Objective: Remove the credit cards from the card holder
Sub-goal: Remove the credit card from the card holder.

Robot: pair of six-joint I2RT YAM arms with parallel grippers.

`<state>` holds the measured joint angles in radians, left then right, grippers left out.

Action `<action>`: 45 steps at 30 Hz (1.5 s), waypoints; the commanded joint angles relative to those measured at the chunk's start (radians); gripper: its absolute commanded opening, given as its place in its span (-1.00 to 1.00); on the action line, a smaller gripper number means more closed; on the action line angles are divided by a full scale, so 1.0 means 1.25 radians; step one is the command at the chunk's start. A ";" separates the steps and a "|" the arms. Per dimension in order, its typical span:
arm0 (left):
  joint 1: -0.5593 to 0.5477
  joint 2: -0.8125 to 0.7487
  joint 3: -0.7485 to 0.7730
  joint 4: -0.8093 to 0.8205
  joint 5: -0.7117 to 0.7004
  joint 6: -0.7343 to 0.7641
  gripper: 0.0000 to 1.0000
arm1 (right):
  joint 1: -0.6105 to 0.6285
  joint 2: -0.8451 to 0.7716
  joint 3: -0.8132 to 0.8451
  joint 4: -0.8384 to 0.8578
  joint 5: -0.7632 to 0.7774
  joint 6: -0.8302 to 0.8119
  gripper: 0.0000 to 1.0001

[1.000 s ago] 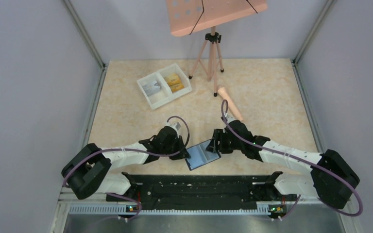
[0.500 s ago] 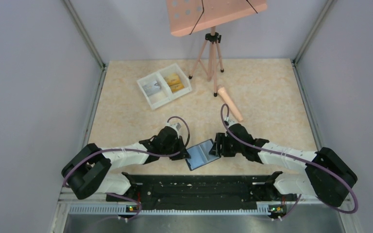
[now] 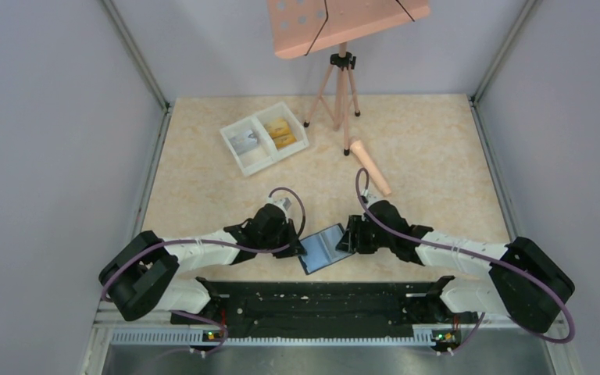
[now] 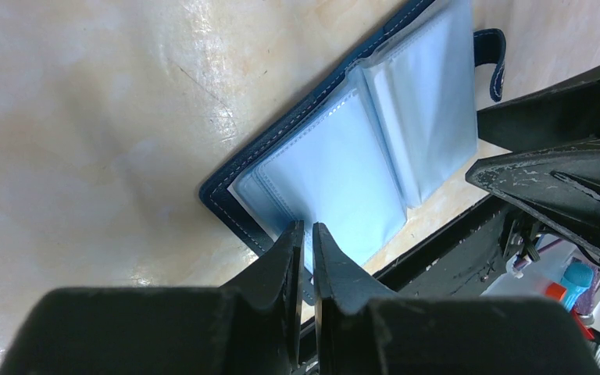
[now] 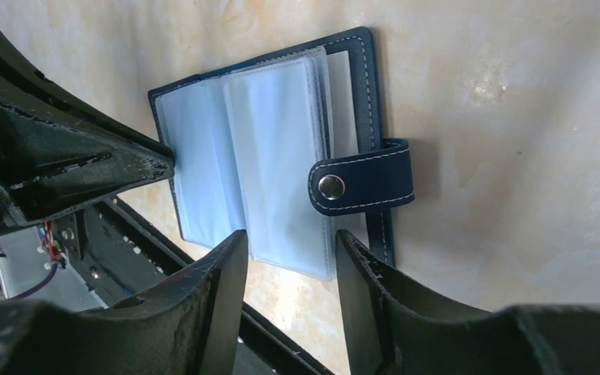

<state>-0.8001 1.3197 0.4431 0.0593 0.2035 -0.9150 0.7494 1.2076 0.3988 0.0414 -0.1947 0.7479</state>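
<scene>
The card holder [image 3: 326,248] lies open and flat on the table [image 3: 437,156] close to the arm bases, between the two grippers, its clear sleeves facing up and its snap strap [image 5: 359,186] sticking out on the right arm's side. The left gripper [image 4: 305,228] has its fingers almost together at the outer edge of the holder's left half; a sliver of the blue edge shows in the narrow gap, so it looks pinched there. The right gripper [image 5: 291,238] stands partly open, its two fingers either side of the near edge of a loose sleeve and, as far as I can see, not gripping it. Well away, toward the back of the table, the white tray [image 3: 275,158] holds the credit cards, yellow-orange ones [image 3: 281,131] in one compartment and a grey one [image 3: 244,142] in the other
</scene>
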 commanded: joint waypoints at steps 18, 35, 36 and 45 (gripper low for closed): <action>-0.013 -0.016 -0.011 0.007 -0.020 -0.003 -0.72 | 0.022 -0.042 0.040 0.104 -0.135 0.047 -0.33; -0.015 -0.064 -0.005 -0.025 -0.042 -0.012 -0.70 | 0.077 0.026 0.061 0.126 -0.119 0.059 -0.33; -0.014 -0.066 -0.005 -0.026 -0.043 -0.013 -0.70 | 0.077 0.029 0.061 0.126 -0.118 0.059 -0.33; -0.015 -0.073 -0.002 -0.027 -0.040 -0.017 -0.70 | 0.079 0.034 0.071 0.093 -0.079 0.054 -0.16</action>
<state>-0.8139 1.2549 0.4427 0.0208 0.1631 -0.9272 0.8314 1.2396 0.4343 0.1570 -0.3271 0.8154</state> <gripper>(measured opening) 0.148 0.391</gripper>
